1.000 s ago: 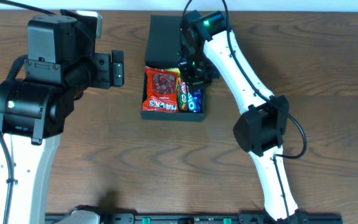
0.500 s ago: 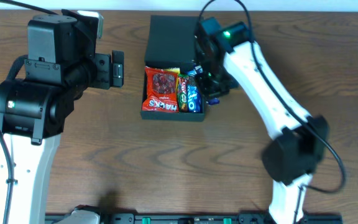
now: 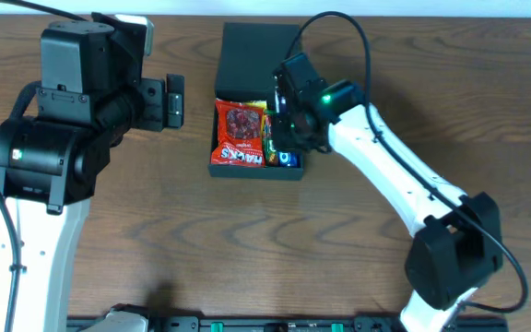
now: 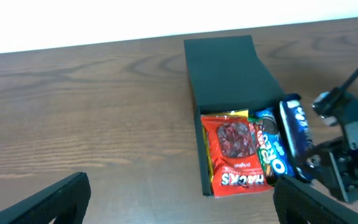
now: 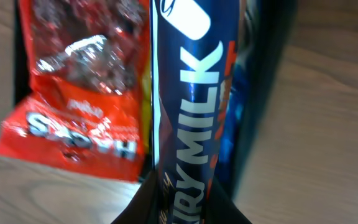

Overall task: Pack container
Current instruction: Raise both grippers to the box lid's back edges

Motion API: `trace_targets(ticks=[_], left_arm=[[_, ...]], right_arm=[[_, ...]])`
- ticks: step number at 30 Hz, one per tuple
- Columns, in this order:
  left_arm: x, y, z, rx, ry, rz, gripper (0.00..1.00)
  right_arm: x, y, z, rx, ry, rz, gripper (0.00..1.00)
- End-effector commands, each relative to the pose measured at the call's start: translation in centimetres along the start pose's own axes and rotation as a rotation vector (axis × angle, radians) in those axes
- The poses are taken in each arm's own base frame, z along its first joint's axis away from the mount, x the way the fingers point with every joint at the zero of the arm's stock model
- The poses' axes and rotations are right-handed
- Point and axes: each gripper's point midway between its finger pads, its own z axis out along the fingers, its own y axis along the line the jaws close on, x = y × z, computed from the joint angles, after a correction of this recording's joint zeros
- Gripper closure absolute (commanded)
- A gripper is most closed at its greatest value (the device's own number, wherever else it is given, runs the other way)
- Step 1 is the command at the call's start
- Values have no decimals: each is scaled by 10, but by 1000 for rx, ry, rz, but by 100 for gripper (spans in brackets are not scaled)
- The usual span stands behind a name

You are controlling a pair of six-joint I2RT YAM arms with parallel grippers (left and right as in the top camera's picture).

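Observation:
The black container [image 3: 247, 55] lies at the table's far middle with its flap lid open toward the back; it also shows in the left wrist view [image 4: 225, 68]. Inside are a red HACKS packet [image 3: 239, 134], a green-yellow packet [image 3: 268, 138] and a blue Oreo packet [image 4: 273, 152]. My right gripper [image 3: 295, 115] is over the box's right side, shut on a dark blue Dairy Milk bar [image 5: 188, 93] that is held face up over the box [image 4: 294, 134]. My left gripper [image 3: 173, 100] is open and empty, left of the box.
The table's white far edge [image 4: 104, 25] runs just behind the box lid. Bare wood [image 3: 247, 249] lies in front of the box. The right arm's white links [image 3: 404, 175] stretch from the box to the front right.
The right gripper swung out to the box's right side, then back over its right part and lower, with the blue bar in it. The left arm has not moved.

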Motion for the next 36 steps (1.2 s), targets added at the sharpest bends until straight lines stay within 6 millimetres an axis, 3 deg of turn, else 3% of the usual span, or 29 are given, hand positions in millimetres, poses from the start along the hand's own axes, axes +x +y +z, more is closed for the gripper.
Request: trace_targets(ticks=[1,3,4,5,6,7,9,11,16,18,19,20,21,22,24,28,30,32,36], left_arm=[[1,2,2,-9,4,4,5],[1,2,2,-9,4,5,5],[1,2,2,-9,4,5,5],[1,2,2,-9,4,5,5],[1,2,2,-9,4,5,5],[1,2,2,-9,4,5,5],[1,2,2,-9,4,5,5],[1,1,2,-2,5,6,5],[2,-2,9,16,21,10,5],[3,-2,15,15,36,20,1],[4,-2,20,15,49,44,20],[6,-1,28,12,64,74,48],[6,-1,36,10,78,88,64],[7,1,46,2,92,95,76],[6,3,71,-12,117,96,94],[3,3,138,-11,149,96,94],[3,3,164,-11,154,96,94],[2,3,202,-10,143,88,94],[2,18,246,-42,122,-161,94]], right_arm=[[6,2,19,10,31,36,98],[8,1,27,19,47,36,98],[9,0,30,22,54,39,93],[10,-1,34,26,59,43,77],[9,0,35,26,58,43,49],[8,-1,36,27,52,43,33],[1,-1,33,32,26,42,19],[-5,-1,29,29,14,47,18],[-26,-10,7,18,-40,47,19],[-33,-17,1,18,-58,57,24],[-37,-22,-2,19,-67,68,36],[-40,-26,-3,21,-74,78,56],[-42,-30,-4,23,-81,88,71],[-46,-36,-5,28,-91,99,93],[-56,-53,-7,61,-120,128,99],[-88,-101,-17,146,-231,159,99],[-99,-110,-20,126,-262,124,99],[-115,-121,-23,73,-300,98,99],[-128,-130,-7,-66,-300,117,99]])
